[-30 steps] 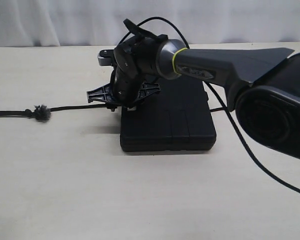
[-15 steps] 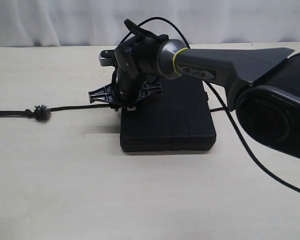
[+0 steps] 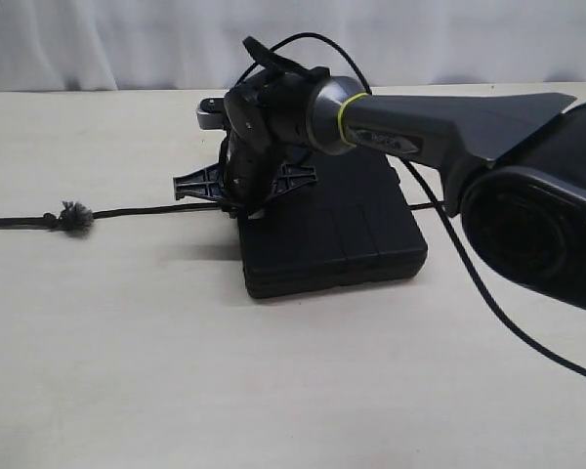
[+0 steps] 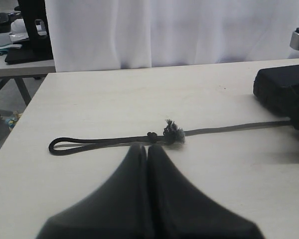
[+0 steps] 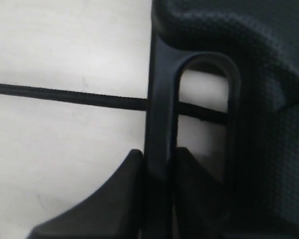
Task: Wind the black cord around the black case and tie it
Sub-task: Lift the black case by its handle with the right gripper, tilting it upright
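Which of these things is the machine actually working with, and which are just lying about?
Part of the job:
- black cord, lying along the table
- black case
- right gripper, clamped on the case's handle
- left gripper, shut and empty

Just there:
- table
- white curtain
- arm's thin cable
- clutter on the side desk

Straight black cord (image 3: 146, 209) passes under the flat black case (image 3: 342, 239).
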Motion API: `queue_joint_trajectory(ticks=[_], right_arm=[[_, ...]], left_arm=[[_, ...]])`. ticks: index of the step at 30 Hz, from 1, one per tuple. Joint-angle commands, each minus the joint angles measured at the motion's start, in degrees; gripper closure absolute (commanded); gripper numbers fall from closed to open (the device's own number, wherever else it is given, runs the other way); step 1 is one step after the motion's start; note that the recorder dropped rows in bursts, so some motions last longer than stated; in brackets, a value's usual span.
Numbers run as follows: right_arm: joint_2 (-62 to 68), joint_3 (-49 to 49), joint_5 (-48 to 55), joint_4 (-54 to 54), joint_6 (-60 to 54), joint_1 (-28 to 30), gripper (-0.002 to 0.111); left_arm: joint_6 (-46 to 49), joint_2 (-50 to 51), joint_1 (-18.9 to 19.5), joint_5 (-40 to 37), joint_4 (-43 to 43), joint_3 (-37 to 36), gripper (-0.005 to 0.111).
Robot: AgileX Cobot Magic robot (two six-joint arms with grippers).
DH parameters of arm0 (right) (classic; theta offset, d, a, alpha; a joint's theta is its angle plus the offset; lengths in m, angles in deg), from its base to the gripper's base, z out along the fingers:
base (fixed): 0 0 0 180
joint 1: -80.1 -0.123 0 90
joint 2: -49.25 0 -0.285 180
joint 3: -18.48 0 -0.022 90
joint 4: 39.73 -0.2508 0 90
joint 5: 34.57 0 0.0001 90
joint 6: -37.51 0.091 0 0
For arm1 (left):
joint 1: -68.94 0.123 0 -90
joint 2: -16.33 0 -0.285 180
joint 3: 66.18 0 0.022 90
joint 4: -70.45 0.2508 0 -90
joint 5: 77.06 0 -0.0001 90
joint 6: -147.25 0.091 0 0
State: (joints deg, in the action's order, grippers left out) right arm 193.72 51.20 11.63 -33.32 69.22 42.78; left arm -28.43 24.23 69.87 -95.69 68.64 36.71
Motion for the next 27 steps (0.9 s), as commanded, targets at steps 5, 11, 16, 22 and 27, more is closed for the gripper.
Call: queue_joint_trajectory(ticks=[5, 11, 16, 22, 27], right_arm=[[-3.0, 0.0, 1.0, -1.4, -1.0, -0.1, 0.104], [-8.2, 0.0, 6.2, -1.4, -2.1, -0.1, 0.104], [-14.4, 0.0, 10.8, -1.7, -2.9, 0.1, 0.104], [-22.0, 0.0, 13.2, -19.6, -10.5, 5.6, 0.104], [-25.2, 0.0, 18.0, -30.6, -15.7, 10.4, 0.104]], left_arm=[[-0.1, -0.1, -0.2, 0.9, -0.4, -0.1, 0.107], [-0.1, -0.1, -0.2, 0.9, -0.4, -0.1, 0.107], [-0.1, -0.1, -0.2, 0.9, -0.4, -0.1, 0.107], [-0.1, -0.1, -0.2, 0.9, -0.4, -0.1, 0.107], [-0.1, -0.1, -0.2, 0.9, -0.4, -0.1, 0.107]])
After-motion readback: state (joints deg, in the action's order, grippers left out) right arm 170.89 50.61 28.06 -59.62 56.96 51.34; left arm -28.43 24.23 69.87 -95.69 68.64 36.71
